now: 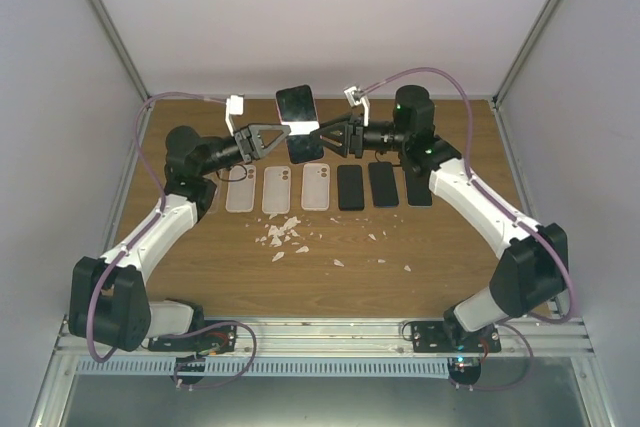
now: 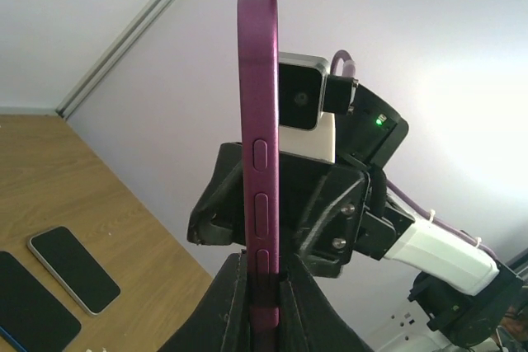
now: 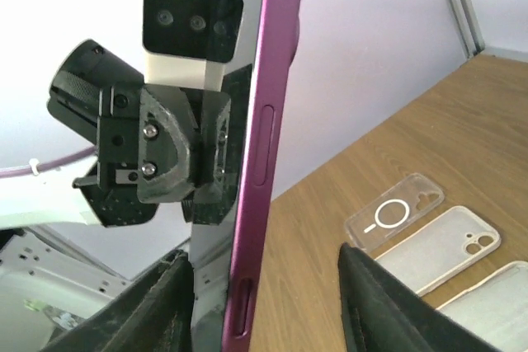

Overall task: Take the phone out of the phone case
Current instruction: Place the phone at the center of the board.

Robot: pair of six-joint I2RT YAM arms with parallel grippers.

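My left gripper (image 2: pixel 264 276) is pinched tight on the side edge of the purple phone case (image 2: pixel 257 80), phone (image 1: pixel 297 104) inside, held upright in the air over the counter (image 1: pixel 450 237). Right gripper (image 3: pixel 266 263) is spread wide, one finger either side of the case. Clear cases (image 1: pixel 277 189) and spare phones (image 1: pixel 383 184) lie in a row on the counter
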